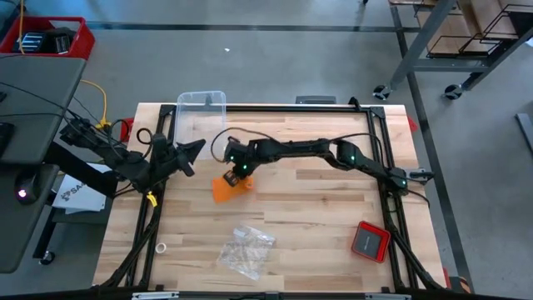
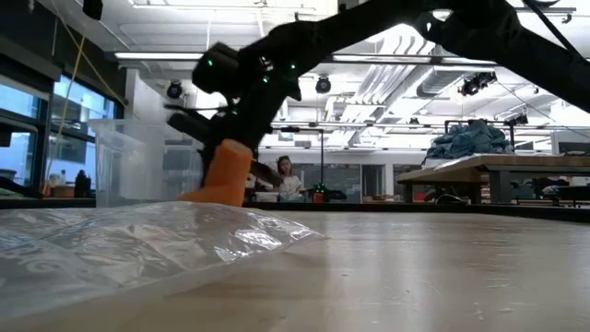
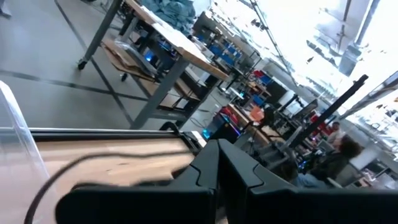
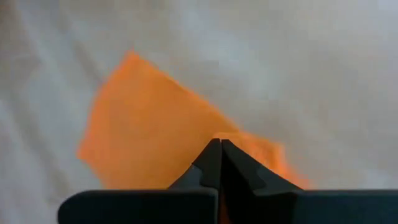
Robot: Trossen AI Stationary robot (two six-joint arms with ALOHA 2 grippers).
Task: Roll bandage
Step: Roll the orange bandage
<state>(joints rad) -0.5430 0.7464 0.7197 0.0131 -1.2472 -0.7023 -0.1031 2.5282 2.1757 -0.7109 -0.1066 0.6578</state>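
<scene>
The bright orange bandage (image 1: 226, 188) lies left of the table's middle as a short, bunched piece. My right gripper (image 1: 239, 172) reaches across from the right, stands over it and is shut on it. In the low view the bandage (image 2: 226, 171) rises from the tabletop up to that gripper (image 2: 238, 129). The right wrist view shows the orange fabric (image 4: 143, 130) spread behind the shut fingertips (image 4: 211, 155). My left gripper (image 1: 198, 147) hangs shut above the table's far left part, pointing level, with nothing in it (image 3: 217, 149). My right gripper pinches the bandage's raised upper part (image 4: 198, 138) between its two shut fingers. It comes slanting down from the table's right side. How many layers it has, I cannot tell. The fabric stands up under the fingers, and its lower end (image 2: 198, 195) rests on the table.
A clear plastic container (image 1: 202, 102) stands at the far left edge. A crumpled clear plastic bag (image 1: 246, 250) lies near the front, with a small white ring (image 1: 161, 247) to its left. A red square device (image 1: 371, 240) sits at the front right. A black frame (image 1: 275, 108) borders the table.
</scene>
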